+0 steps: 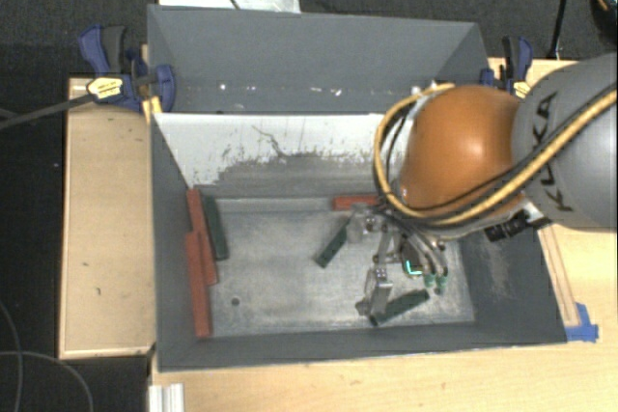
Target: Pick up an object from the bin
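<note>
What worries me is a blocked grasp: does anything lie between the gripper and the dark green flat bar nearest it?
Nothing visible does: the gripper is right at the left end of the dark green flat bar.

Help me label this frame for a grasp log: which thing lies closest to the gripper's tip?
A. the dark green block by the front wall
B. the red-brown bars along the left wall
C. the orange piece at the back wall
A: the gripper hangs over the bin's near right, right beside the dark green block, while the red-brown bars and the orange piece lie well away from it.
</note>
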`<state>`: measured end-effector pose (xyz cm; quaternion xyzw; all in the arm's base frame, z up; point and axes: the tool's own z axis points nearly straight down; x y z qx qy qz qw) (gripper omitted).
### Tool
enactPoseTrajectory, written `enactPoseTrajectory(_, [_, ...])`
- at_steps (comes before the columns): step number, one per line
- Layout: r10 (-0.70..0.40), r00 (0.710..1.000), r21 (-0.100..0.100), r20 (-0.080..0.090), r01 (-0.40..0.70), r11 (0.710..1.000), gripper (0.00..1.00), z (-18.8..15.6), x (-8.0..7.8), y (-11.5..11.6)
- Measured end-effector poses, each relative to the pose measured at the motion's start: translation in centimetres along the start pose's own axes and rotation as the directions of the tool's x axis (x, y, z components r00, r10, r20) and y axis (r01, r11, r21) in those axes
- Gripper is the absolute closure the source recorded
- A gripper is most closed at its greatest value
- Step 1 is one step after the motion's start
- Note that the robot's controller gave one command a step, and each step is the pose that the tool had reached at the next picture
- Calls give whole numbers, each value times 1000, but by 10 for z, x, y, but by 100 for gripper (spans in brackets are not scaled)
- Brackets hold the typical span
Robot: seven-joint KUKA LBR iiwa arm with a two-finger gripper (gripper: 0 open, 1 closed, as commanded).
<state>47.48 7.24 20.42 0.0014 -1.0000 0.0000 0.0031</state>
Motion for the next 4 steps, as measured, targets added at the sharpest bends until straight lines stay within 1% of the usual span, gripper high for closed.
enactPoseTrajectory(1, [-348, 937, 1, 2, 348, 937, 0, 127, -43, -33])
enactPoseTrajectory(2, [-334, 943, 2, 15, 334, 943, 0, 133, -109, 1])
enactPoseTrajectory(3, [-328, 945, 1, 9, 328, 945, 100, 133, -106, -2])
enactPoseTrajectory(4, [-340, 940, 5, 16, 340, 940, 100, -17, -86, -24])
